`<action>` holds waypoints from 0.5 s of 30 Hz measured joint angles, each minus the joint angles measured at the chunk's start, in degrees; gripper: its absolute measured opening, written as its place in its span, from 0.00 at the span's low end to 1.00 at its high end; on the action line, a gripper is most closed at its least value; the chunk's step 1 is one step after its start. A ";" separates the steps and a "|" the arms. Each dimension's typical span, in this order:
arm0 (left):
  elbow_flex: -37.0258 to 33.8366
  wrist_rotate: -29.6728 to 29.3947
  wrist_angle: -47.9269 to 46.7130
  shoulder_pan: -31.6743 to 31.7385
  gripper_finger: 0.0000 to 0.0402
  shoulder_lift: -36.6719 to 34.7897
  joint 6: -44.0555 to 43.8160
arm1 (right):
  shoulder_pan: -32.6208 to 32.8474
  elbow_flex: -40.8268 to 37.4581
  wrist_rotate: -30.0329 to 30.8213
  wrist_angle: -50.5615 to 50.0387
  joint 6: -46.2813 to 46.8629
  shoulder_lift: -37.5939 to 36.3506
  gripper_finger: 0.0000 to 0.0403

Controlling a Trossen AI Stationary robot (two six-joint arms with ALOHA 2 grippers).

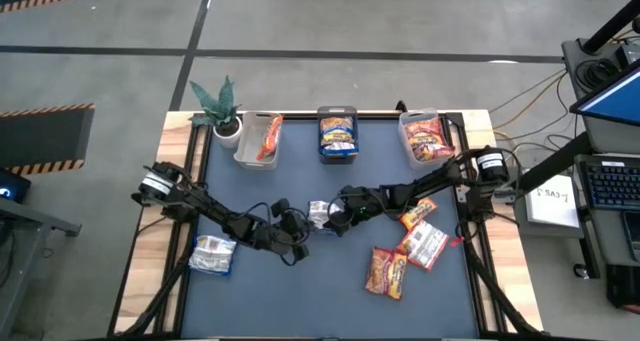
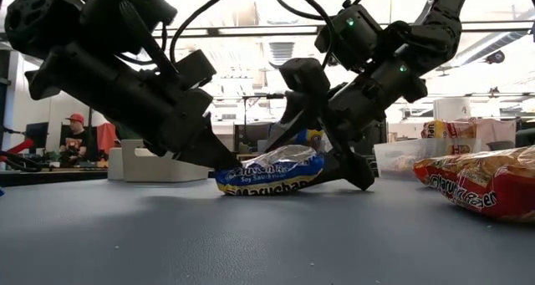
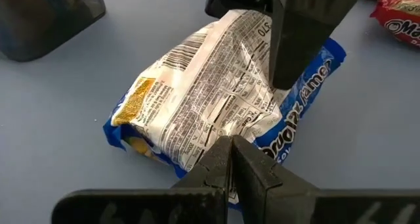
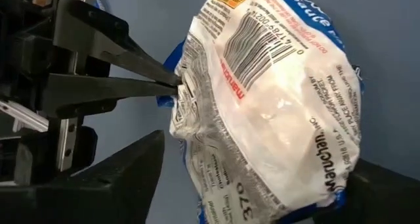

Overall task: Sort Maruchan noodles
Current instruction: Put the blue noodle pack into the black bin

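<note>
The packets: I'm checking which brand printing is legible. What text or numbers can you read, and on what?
"Maruchan": blue-edged packet between both grippers, low view.
"Marucha…" and "370": same packet, right wrist view.
"Sauce": partly cut off, same packet.
Barcode digits: partly readable; the nutrition panel: too small to read.
Red packet: "…ruchan", partly readable, low view.

Overhead view: straight down on the whole table [image 1: 330, 281] from well above. Low view: level with the tabletop, facing across into the room. Left wrist view: very close above a blue-edged noodle packet [image 3: 216, 99]. Right wrist view: closer still on that packet [image 4: 275, 99]. Shared by all four: the packet at table centre.
</note>
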 joint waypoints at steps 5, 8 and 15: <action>-0.02 -0.09 0.02 -0.02 0.00 -0.02 0.07 | 0.00 0.00 -0.03 0.08 -1.00 0.22 0.58; -0.02 -0.09 0.04 -0.08 0.00 -0.02 0.10 | 0.00 0.00 -0.28 0.12 -2.07 0.20 0.50; -0.04 0.55 0.00 -1.89 0.00 -1.96 4.64 | 0.02 0.00 -0.16 0.61 -7.58 -1.09 0.38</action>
